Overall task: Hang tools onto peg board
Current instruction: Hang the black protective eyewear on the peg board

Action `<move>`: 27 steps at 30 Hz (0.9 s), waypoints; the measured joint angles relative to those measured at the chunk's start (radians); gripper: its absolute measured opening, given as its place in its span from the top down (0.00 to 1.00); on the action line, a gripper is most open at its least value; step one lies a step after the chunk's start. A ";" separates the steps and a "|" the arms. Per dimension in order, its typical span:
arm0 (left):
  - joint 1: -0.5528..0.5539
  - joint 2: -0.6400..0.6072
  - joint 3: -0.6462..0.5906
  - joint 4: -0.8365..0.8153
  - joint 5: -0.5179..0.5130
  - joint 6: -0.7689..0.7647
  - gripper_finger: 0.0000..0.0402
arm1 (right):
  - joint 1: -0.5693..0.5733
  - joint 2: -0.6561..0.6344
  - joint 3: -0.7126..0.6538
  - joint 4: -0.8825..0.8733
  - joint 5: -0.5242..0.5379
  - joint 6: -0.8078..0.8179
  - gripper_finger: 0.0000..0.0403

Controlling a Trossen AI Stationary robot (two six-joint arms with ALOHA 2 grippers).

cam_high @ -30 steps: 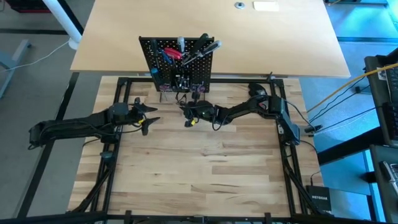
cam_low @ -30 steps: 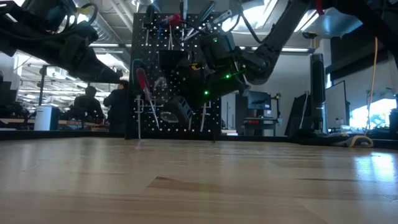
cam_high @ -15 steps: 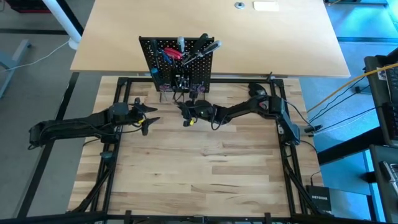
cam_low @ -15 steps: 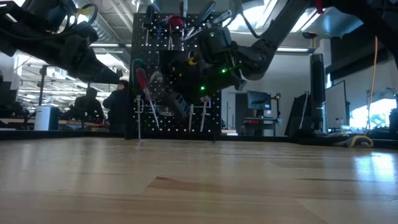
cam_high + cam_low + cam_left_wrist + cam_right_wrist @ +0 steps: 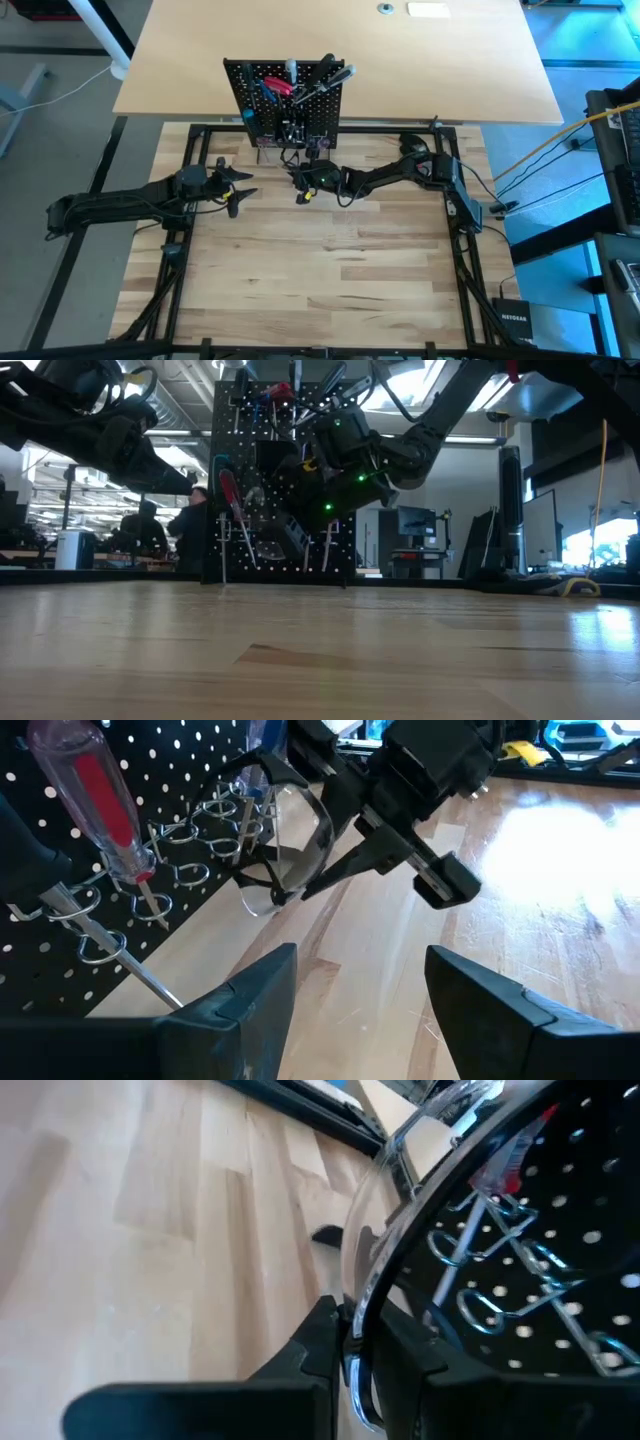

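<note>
The black peg board (image 5: 285, 100) stands upright at the table's far edge, with several tools hung on it. Among them a red-handled screwdriver (image 5: 100, 800) sits in wire ring hooks. My right gripper (image 5: 303, 183) hovers just in front of the board's lower part, shut on clear safety glasses (image 5: 290, 830) with a dark frame. My left gripper (image 5: 243, 187) waits open at the table's left, pointing toward the right gripper, with nothing between its fingers. My right gripper pinches the lower rim of the glasses' clear lens (image 5: 355, 1330) between its two fingers. The fingers come from the table's right, slanting a little downward toward the board. The glasses are lifted clear of the table, rising above the fingers, close to the board's ring hooks (image 5: 215, 815).
The light wooden tabletop (image 5: 320, 270) spreads out in front of both arms. Black frame rails (image 5: 190, 150) run along its sides. People stand in the room (image 5: 150, 525) behind the board.
</note>
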 joint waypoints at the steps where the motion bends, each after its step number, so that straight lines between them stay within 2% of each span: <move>1: 0.000 0.000 0.000 0.000 0.000 0.000 0.48 | 0.000 0.000 0.000 0.000 -0.012 0.021 0.90; 6: 0.000 0.000 0.000 0.001 0.000 -0.003 0.48 | -0.015 0.000 0.000 -0.043 -0.048 0.138 0.90; 19: 0.000 0.000 0.000 0.002 0.000 -0.007 0.48 | -0.040 0.000 0.047 -0.062 -0.048 0.193 0.90; 27: 0.000 0.000 0.000 0.001 0.000 -0.013 0.48 | -0.065 0.000 0.054 -0.098 -0.072 0.285 0.90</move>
